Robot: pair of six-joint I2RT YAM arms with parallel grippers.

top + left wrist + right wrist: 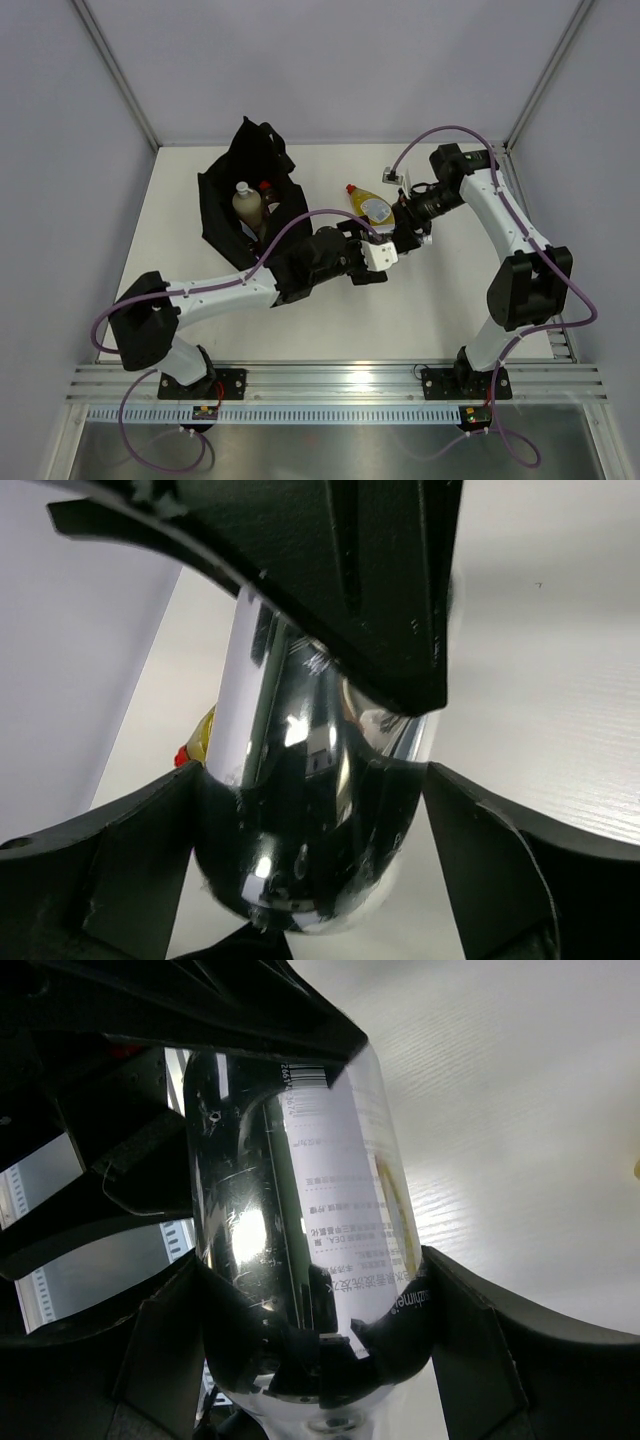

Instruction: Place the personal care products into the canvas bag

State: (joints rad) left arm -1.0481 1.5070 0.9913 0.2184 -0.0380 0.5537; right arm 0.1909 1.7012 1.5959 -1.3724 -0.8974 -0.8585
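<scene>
Top external, shampoo bottle (300, 1160) hidden; clamped between left gripper (312, 830), right gripper (310, 1340)

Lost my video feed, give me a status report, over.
Left gripper and right gripper both shut on shampoo bottle. Canvas bag open, to their left. Yellow bottle lying close by, not blocking.

mirror-glossy plastic shampoo bottle, matt black cloth bag (225, 215), smooth matt white tabletop (450, 300) w/ faint grain

A white table (400, 310) carries a black bag (222, 215) at back left and a yellow bottle (374, 207) lying on its side, apart to the bag's right.
</scene>
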